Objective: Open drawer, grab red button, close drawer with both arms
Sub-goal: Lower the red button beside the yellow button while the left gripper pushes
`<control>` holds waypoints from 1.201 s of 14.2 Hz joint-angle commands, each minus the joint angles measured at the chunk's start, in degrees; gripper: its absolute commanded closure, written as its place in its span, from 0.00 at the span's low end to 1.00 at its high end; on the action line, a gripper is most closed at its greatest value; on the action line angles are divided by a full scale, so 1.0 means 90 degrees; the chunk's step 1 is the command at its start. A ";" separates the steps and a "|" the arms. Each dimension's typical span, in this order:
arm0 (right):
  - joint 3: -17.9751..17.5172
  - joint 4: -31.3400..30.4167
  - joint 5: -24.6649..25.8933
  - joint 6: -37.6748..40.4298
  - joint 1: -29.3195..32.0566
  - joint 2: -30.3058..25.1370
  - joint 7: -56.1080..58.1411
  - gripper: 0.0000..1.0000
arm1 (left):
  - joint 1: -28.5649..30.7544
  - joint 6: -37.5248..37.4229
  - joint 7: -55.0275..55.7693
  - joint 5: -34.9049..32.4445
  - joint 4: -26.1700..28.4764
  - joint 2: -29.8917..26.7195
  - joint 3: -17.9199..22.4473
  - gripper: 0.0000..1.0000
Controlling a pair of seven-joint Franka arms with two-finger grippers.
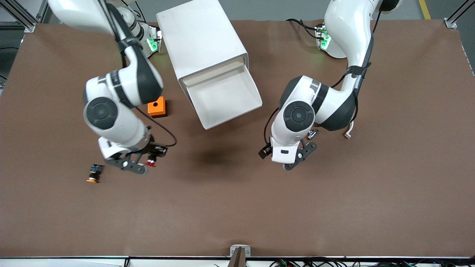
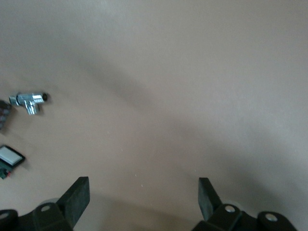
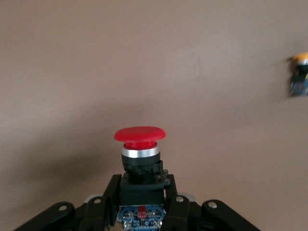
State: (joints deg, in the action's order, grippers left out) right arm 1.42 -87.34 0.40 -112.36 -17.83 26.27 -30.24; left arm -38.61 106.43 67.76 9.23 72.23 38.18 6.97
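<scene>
The drawer [image 1: 232, 116] stands pulled out of the top of the white cabinet [image 1: 200, 40], and its tray shows nothing inside. My right gripper [image 1: 150, 161] [image 3: 142, 192] is shut on the button [image 1: 151, 162] [image 3: 139, 144], gripping its black body with the red cap pointing away from the wrist. It hangs over bare brown table at the right arm's end. My left gripper [image 1: 301, 155] [image 2: 143, 197] is open and holds nothing, over bare table at the left arm's end, beside the drawer.
An orange cube with a round hole [image 1: 157, 106] sits beside the cabinet. An orange-capped button [image 1: 94, 173] [image 3: 299, 72] lies near the right gripper. A small metal part [image 1: 312, 133] [image 2: 30, 101] and a white curved piece lie by the left arm.
</scene>
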 commanded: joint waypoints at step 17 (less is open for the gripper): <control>-0.0128 -0.1495 -0.0064 -0.2925 0.2010 0.1261 0.3409 1.00 | -0.1509 0.0118 0.0118 -0.0020 0.0051 0.0387 -0.0237 0.01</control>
State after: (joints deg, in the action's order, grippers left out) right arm 1.35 -98.60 0.36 -136.82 -0.76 38.37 -0.56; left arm -50.45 106.93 67.95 9.22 72.48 42.00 4.84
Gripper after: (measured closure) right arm 0.595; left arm 0.004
